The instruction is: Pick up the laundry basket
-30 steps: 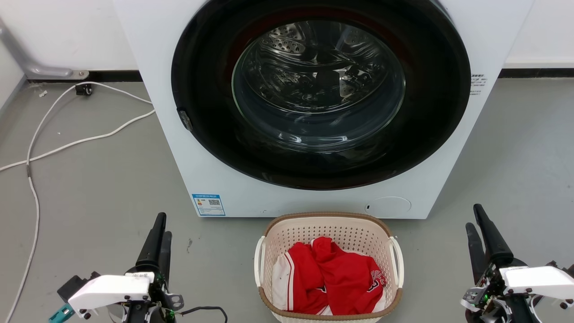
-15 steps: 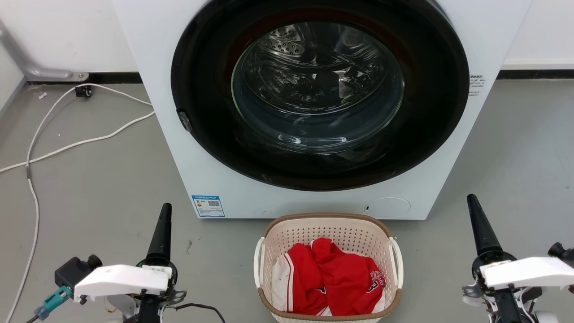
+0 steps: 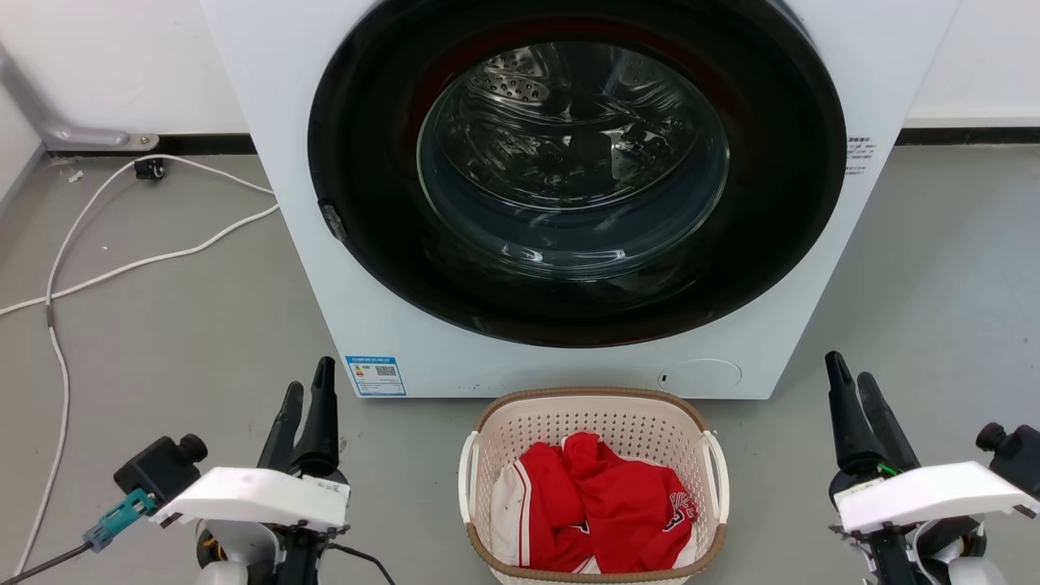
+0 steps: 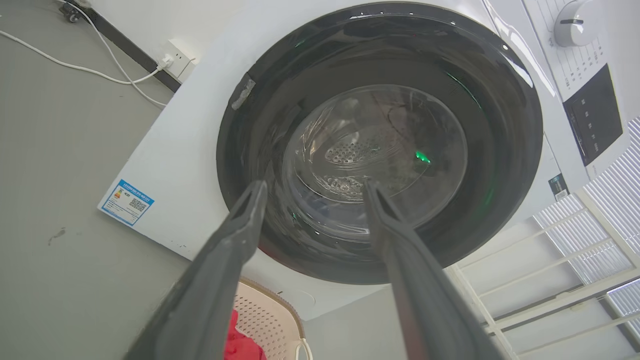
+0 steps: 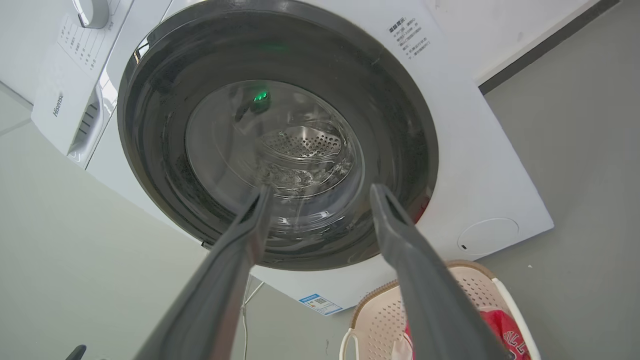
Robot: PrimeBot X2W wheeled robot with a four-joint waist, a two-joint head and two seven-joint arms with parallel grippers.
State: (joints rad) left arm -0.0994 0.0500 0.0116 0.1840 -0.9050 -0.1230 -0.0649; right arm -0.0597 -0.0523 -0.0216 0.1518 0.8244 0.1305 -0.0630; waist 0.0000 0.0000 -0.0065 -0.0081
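Fingers on left gripper [image 3: 309, 375] and right gripper [image 3: 849, 367] now turned, spread, empty; laundry basket [image 3: 593, 395] unmoved.

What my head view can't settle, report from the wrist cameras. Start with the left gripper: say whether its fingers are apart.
Observer: In the left wrist view the left gripper is open, with a wide gap between its fingers and nothing in it.
Operator: Now the right one.
Observer: In the right wrist view the right gripper is open too. Its fingers frame the door glass, not the laundry basket low in that view.
Operator: Tell me what sits above the door.
Observer: The washing machine has a round knob and a dark panel there.
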